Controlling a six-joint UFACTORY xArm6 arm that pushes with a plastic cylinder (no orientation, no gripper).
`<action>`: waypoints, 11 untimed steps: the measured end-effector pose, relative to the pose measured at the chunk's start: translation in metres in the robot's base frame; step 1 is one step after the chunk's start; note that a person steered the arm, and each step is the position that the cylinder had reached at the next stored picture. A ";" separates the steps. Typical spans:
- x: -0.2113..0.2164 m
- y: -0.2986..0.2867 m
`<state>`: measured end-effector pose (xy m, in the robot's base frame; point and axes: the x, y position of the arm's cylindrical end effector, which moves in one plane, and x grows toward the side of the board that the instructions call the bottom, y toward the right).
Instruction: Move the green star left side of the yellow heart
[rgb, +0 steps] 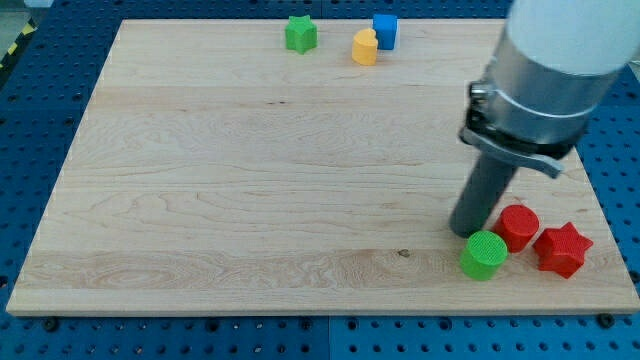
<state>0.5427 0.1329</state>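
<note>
The green star (300, 34) lies near the view's top edge of the wooden board (250, 170). The yellow heart (365, 47) lies to its right, with a gap between them. A blue cube (385, 31) touches the heart on its upper right. My tip (466, 231) rests on the board at the lower right, far from the star and the heart, just above and left of a green cylinder (484, 255).
A red cylinder (517, 227) sits right of my tip, next to the green cylinder. A red star (562, 250) lies at its right near the board's right edge. The arm's pale body (550, 70) hangs over the upper right corner.
</note>
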 end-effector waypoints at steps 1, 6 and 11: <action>-0.022 -0.057; -0.336 -0.228; -0.342 -0.155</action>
